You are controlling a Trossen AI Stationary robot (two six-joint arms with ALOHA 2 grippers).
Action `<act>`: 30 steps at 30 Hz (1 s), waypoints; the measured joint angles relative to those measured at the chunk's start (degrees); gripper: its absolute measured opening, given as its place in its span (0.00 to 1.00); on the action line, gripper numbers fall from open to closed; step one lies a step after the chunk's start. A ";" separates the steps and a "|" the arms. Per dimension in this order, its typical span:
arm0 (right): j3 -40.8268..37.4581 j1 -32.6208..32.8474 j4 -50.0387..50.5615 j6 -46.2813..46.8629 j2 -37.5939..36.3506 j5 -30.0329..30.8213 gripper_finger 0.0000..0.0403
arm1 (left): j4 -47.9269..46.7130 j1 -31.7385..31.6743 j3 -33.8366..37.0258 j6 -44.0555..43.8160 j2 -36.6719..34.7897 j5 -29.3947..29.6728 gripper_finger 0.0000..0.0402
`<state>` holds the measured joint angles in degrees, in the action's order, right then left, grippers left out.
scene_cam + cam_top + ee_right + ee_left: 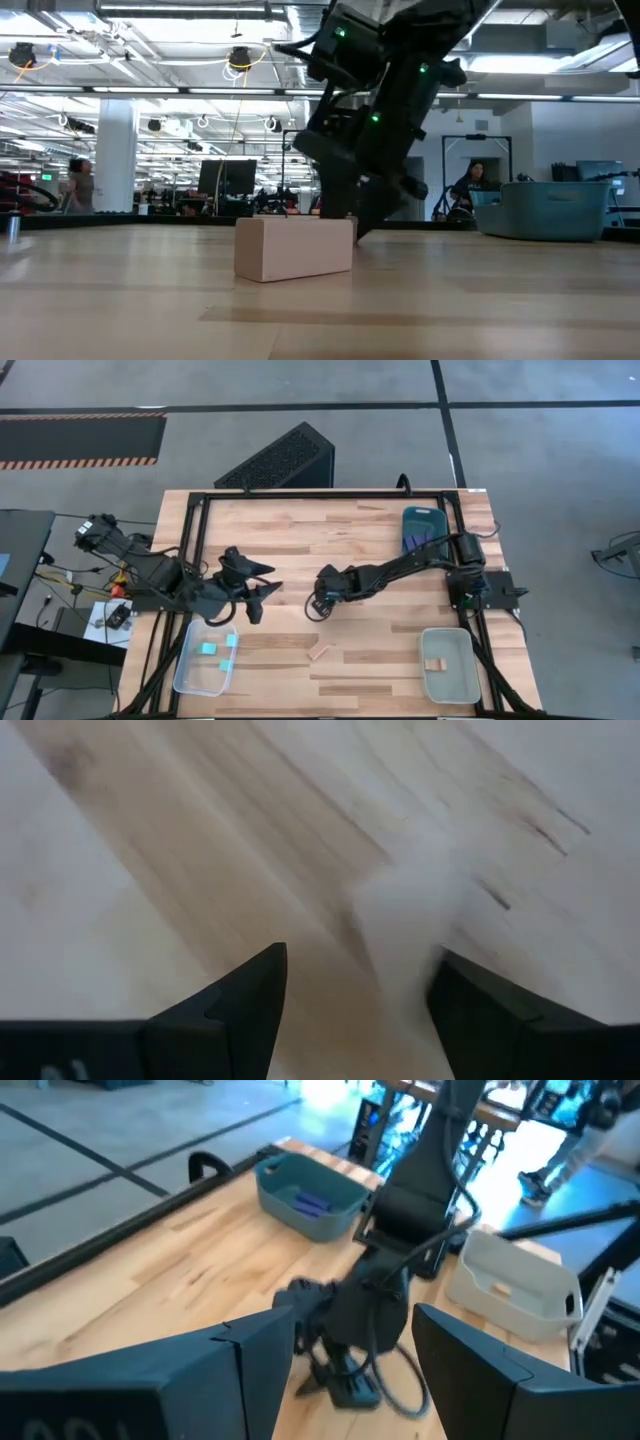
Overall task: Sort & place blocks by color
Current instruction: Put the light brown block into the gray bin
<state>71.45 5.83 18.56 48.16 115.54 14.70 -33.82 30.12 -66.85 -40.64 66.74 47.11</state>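
A pale wood block [320,651] lies flat on the table near its near edge, and it also fills the foreground of the low view [295,247]. Three cyan cubes [208,649] sit in the clear tray [188,678]. Blue bars [415,540] lie in the dark teal tray [424,516], and one wood piece [433,664] lies in the grey tray [455,682]. My right gripper [318,603] [360,965] is low over another pale block at mid-table, open, beyond the wood block. My left gripper [262,588] [355,1320] hovers open to the left of it, above the clear tray's far end.
A black frame rail [300,494] runs along the table's far edge and sides. The right arm [400,568] stretches across the table's right half from its base. In the left wrist view the dark teal tray [310,1200] and grey tray [515,1285] show beyond the right gripper [335,1380].
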 joint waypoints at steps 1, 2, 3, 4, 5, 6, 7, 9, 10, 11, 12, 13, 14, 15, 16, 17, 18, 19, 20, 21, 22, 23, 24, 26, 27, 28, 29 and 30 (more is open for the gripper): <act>0.28 -0.04 0.18 -0.71 0.14 -0.81 0.62 | 0.35 -0.17 0.00 0.11 0.00 0.27 0.48; 0.36 -0.10 0.58 -1.09 0.14 -1.33 0.62 | 0.21 -0.52 0.00 0.18 0.00 0.25 0.48; 0.52 -0.10 0.66 -1.15 0.36 -1.47 0.62 | 0.08 -0.79 0.00 0.34 0.00 0.22 0.48; 0.55 -0.10 0.68 -1.31 0.59 -1.35 0.62 | 0.12 -1.08 0.00 0.33 0.00 0.21 0.48; 0.54 -0.15 0.88 -1.36 0.47 -1.14 0.62 | 0.10 -1.39 0.00 0.32 0.00 0.24 0.48; 0.52 -0.29 1.17 -1.47 0.20 -1.13 0.61 | 0.11 -1.62 0.00 0.32 0.00 0.20 0.48; 0.50 -0.37 1.39 -1.65 0.09 -1.34 0.59 | 0.11 -1.91 0.00 0.32 0.00 0.21 0.48; 0.42 -0.47 1.81 -2.05 -0.33 -1.62 0.54 | 0.09 -2.40 0.00 0.32 0.00 0.04 0.48; 0.38 -0.68 1.93 -2.22 -0.45 -1.60 0.50 | 0.07 -2.65 0.00 0.34 0.00 -0.26 0.48; 0.36 -0.82 2.03 -2.50 -0.69 -1.64 0.46 | 0.09 -2.86 0.00 0.39 0.00 -0.33 0.48; 0.28 -1.02 2.05 -2.90 -0.98 -2.04 0.41 | 0.07 -3.10 0.00 0.43 0.00 -0.37 0.48; 0.28 -1.17 1.80 -3.08 -1.12 -2.45 0.36 | 0.09 -3.24 0.00 0.45 0.00 -0.37 0.48; 0.37 -1.33 1.68 -3.22 -1.17 -2.58 0.31 | 0.09 -3.41 0.00 0.48 0.00 -0.37 0.48; 0.38 -1.62 1.81 -3.46 -1.18 -3.22 0.25 | 0.10 -3.62 0.00 0.61 0.00 -0.37 0.48; 0.36 -1.87 1.99 -3.77 -1.18 -4.12 0.20 | 0.11 -3.81 0.00 0.94 0.00 -0.44 0.48; 0.36 -1.98 1.99 -4.08 -1.18 -5.01 0.15 | 0.11 -3.91 0.00 1.13 0.00 -0.80 0.48; 0.36 -2.15 1.92 -4.53 -1.36 -6.00 0.10 | 0.11 -4.10 0.00 1.35 0.00 -1.15 0.48; 0.34 -2.28 2.25 -5.02 -1.79 -6.92 0.06 | 0.11 -4.25 0.00 1.61 0.00 -1.56 0.48; 0.29 -2.28 2.41 -5.50 -2.27 -7.31 0.04 | 0.13 -4.39 0.00 1.85 0.00 -1.85 0.48; 0.31 -2.28 2.12 -6.00 -2.84 -7.37 0.03 | 0.12 -4.47 0.00 1.94 0.00 -2.04 0.48; 0.31 -2.23 2.51 -6.10 -3.65 -7.37 0.04 | 0.11 -4.49 0.00 2.00 0.00 -2.23 0.48; 0.31 -2.18 3.42 -6.19 -4.55 -7.34 0.05 | 0.09 -4.52 0.00 2.08 0.00 -2.30 0.48; 0.31 -2.17 3.80 -6.20 -5.50 -7.34 0.07 | 0.11 -4.52 0.00 2.42 0.00 -2.29 0.48; 0.31 -2.13 5.07 -6.30 -7.49 -7.30 0.08 | 0.11 -4.52 0.00 3.47 0.00 -2.29 0.48; 0.31 -2.11 5.84 -6.55 -8.55 -7.28 0.08 | 0.13 -4.52 0.00 3.87 0.00 -2.27 0.48; 0.31 -2.11 6.16 -6.87 -9.66 -7.28 0.08 | 0.23 -4.60 0.00 4.15 0.00 -2.21 0.48; 0.31 -2.11 7.22 -7.28 -10.94 -7.28 0.07 | 0.26 -4.77 0.00 4.47 0.00 -2.27 0.48; 0.31 -1.92 8.60 -7.69 -12.47 -7.29 0.05 | 0.26 -4.98 0.00 4.61 0.00 -2.33 0.48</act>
<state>71.77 3.91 27.16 40.47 103.07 7.41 -33.56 25.15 -66.85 -36.03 66.74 44.77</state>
